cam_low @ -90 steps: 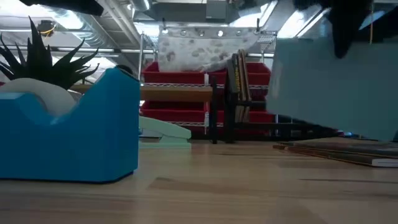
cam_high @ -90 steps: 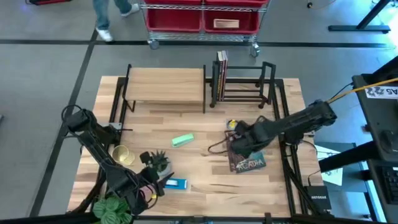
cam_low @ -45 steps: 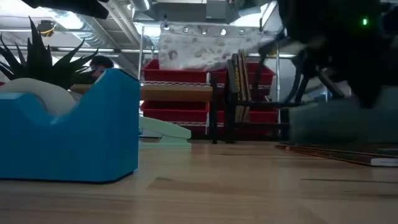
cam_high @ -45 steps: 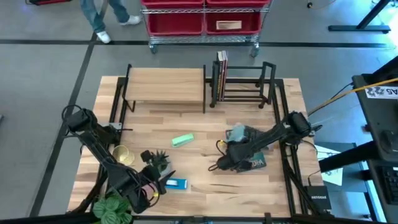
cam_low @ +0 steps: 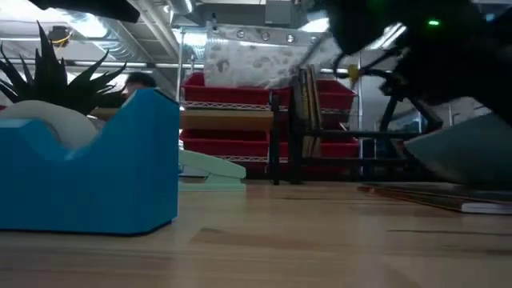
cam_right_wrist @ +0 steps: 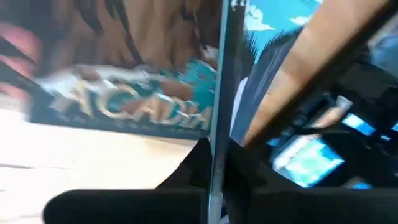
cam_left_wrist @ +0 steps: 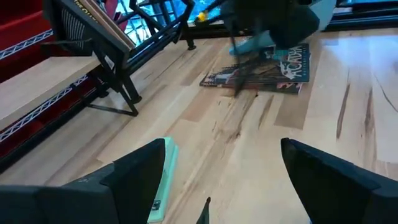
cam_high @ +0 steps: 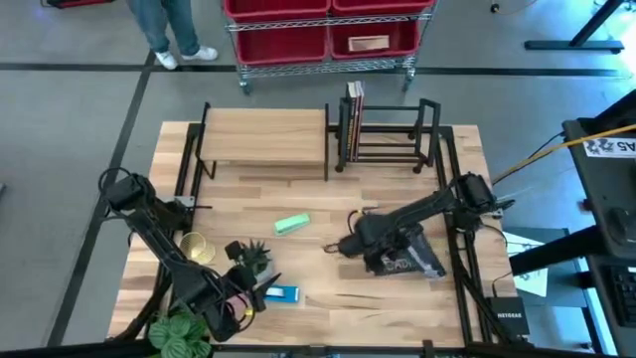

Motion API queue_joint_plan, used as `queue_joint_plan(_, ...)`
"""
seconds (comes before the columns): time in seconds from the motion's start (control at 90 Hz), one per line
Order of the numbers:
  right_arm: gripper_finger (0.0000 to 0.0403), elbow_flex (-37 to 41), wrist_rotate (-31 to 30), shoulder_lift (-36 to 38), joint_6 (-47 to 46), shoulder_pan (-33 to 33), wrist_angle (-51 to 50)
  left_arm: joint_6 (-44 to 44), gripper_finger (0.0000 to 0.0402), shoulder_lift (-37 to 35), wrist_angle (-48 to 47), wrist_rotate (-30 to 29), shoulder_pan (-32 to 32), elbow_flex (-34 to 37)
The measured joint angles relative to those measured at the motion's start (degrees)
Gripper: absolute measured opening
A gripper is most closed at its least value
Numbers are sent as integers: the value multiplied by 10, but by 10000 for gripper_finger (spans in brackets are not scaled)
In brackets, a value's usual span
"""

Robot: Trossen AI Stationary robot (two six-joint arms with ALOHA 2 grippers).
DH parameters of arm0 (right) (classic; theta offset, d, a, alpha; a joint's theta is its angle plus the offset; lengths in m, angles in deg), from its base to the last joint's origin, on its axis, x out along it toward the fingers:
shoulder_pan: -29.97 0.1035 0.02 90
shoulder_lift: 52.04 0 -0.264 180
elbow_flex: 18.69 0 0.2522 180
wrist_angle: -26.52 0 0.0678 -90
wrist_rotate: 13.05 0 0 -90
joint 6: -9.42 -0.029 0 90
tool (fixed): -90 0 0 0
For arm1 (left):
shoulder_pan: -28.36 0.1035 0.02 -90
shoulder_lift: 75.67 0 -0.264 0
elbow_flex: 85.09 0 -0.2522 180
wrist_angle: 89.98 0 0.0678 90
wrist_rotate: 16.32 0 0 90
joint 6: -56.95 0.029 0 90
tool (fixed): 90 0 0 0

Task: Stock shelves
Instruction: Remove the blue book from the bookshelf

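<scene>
Sinking toward the bench [cam_high: 308,199], the right end effector [cam_high: 356,244] has come down over the last second onto the book pile [cam_high: 399,263] at the right side. It is pinching a thin pale book [cam_low: 468,152]. The right wrist view shows that book's edge running between the fingers. A second ago the low view had this book up high as a broad pale panel. Now it hangs low and tilted, just above the pile. The arm has also swung leftward, so its tip now lies over the pile's left edge.

Judging by that, the book is either being regripped or set back, not carried off. The rack [cam_high: 386,134] at the back right holds only a few upright books [cam_high: 355,99] at its left end. The wood shelf [cam_high: 264,137] beside it shows nothing on top. So stocking looks barely begun, and the pile has yet to go to the rack.

The left end effector [cam_left_wrist: 221,165] waits at the front left, fingers spread, near the tape dispenser [cam_high: 281,293].
</scene>
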Motion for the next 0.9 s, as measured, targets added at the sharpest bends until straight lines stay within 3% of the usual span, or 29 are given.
queue_joint_plan(0.233,17,-21,1,1,1,-71,113,0,308,0,-2,0,-1,0)
queue_joint_plan(0.356,15,-21,-52,1,-8,-90,122,0,308,0,-2,9,-2,0)
queue_joint_plan(0.467,12,-21,-87,1,-7,-89,137,0,308,0,-1,11,-2,1)
queue_joint_plan(0.6,16,-21,-88,1,-6,-81,185,0,308,0,-2,11,-2,2)
queue_joint_plan(0.9,71,-21,-93,1,23,-49,258,0,308,0,-1,11,6,3)
